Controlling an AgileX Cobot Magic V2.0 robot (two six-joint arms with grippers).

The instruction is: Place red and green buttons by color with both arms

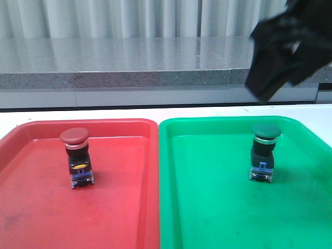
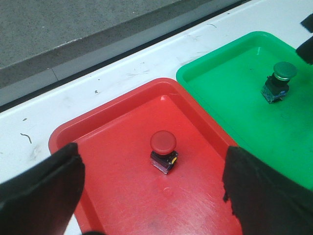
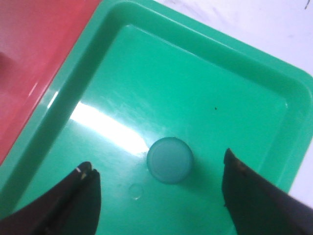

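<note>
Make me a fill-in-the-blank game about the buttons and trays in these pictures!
1. The red button stands in the ____ tray.
2. The green button stands in the ____ tray.
3. Both buttons stand upright with their caps pointing ____.
4. The right gripper is open, and the button under it is ____.

Missing words: red; green; up; green

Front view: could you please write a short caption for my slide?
Red button upright in the red tray, green button in the green tray; right gripper raised above.
</note>
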